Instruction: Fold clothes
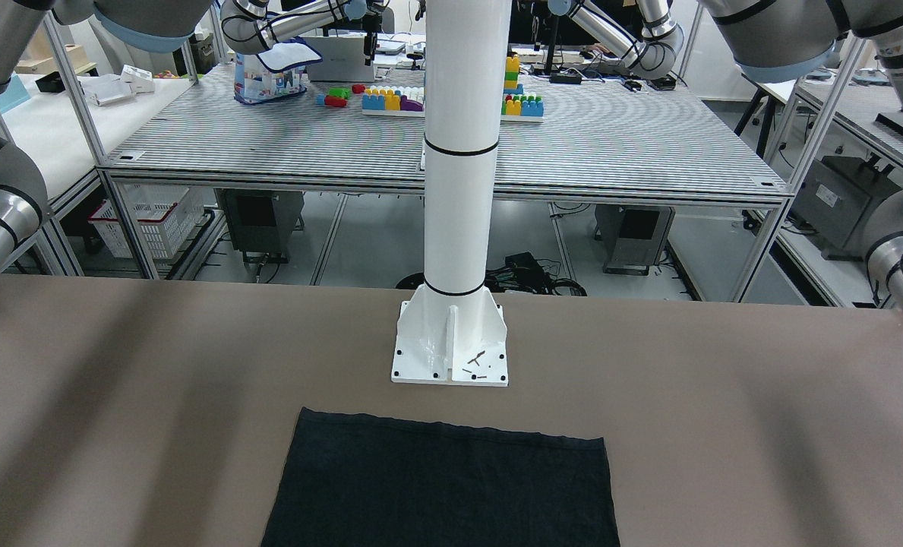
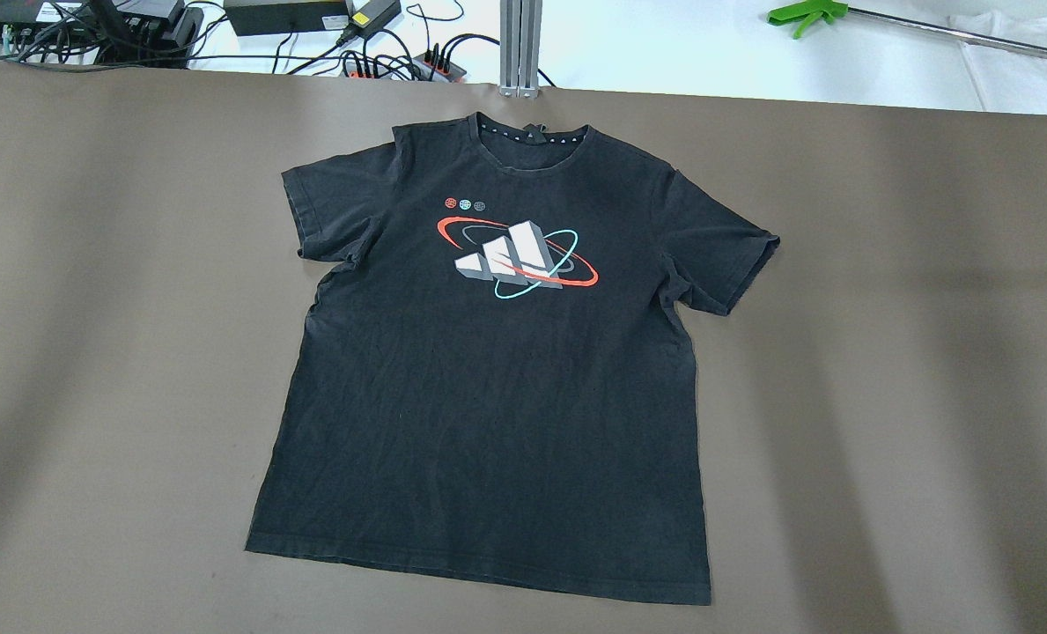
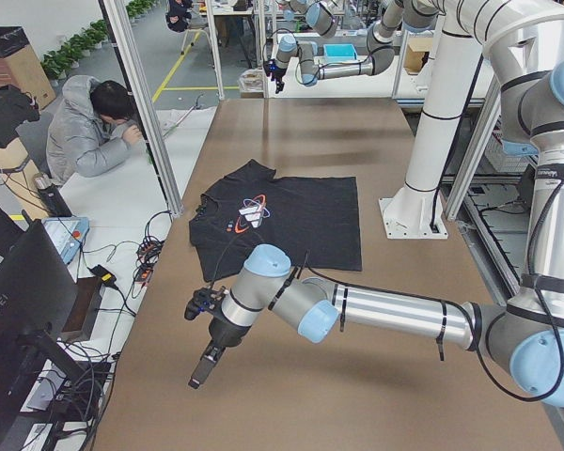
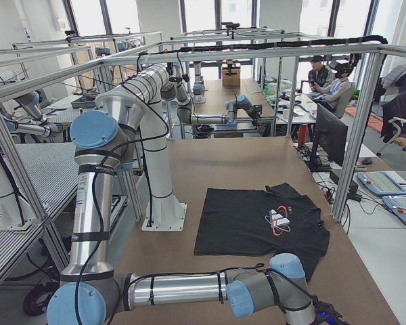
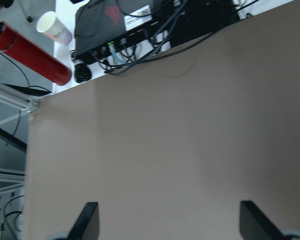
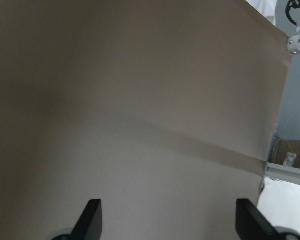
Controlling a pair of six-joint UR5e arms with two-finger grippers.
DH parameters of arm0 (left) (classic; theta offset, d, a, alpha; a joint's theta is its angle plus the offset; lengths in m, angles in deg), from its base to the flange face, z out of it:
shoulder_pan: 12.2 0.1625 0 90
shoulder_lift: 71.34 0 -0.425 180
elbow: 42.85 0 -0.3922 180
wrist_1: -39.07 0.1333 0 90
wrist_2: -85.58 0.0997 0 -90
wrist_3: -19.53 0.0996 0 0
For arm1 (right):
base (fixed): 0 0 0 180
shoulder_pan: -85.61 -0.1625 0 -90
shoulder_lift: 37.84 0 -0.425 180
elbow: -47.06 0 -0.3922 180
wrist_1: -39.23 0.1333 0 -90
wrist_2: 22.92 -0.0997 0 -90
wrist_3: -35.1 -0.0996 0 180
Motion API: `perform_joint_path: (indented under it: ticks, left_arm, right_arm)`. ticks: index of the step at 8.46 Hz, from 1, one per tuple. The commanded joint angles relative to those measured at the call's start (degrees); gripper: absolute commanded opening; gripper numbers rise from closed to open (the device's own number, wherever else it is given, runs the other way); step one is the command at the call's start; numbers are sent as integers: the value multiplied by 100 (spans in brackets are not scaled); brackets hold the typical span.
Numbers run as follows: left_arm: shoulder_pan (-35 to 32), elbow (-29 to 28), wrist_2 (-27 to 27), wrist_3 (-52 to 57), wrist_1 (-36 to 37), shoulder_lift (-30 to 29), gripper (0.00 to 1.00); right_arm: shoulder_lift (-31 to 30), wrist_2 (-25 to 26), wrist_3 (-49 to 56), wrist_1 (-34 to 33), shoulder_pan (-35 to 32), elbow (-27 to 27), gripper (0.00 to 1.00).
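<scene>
Item inspected: one black T-shirt with a printed chest logo. It lies flat and face up at mid-table, with its collar at the far edge and its hem just short of the white post.

Condition: mostly smooth, with some bunching at the sleeve on the robot's left.

Left gripper: jaws spread wide, nothing held, bare table beneath, well clear of the garment.

Right gripper: likewise wide open and empty over bare table. It is well above the surface, though the side view crops it.

Assessment: folding not yet begun.

Recommendation: bring each gripper to its own side seam. Pinch a single clean layer at shoulder and hem. Flatten the bunched sleeve first and carry the edges inward evenly, so the fold line runs straight.
</scene>
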Motion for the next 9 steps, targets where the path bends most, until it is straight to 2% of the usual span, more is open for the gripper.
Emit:
perform_joint_path:
  ticks: [1, 2, 3, 4, 6, 8, 9]
  left_arm:
    - [663, -43, -562, -1337, -9, -497, 100]
    - [769, -113, -1044, -1777, -61, -699, 100]
    - [814, -131, -1310, -1859, -123, -823, 100]
    - [893, -183, -1364, -2252, -141, -1025, 100]
    - [1297, -533, -1321, -3088, -463, -1341, 100]
    - [1385, -1375, -1321, -3301, -1805, -1457, 100]
    - [1551, -1588, -1225, -3310, -1881, -1649, 100]
  right_arm:
    - [293, -535, -901, 27, 502, 27, 94]
    - [311, -913, -1209, 193, 529, 28, 94]
    - [320, -1073, -1473, 447, 590, 71, 94]
    - [416, -1319, -1676, 675, 652, 185, 94]
    - [583, -1374, -2351, 1202, 985, 308, 94]
    - [732, -1347, -3255, 2176, 1372, 632, 94]
    - [864, -1304, -3564, 2529, 1539, 886, 94]
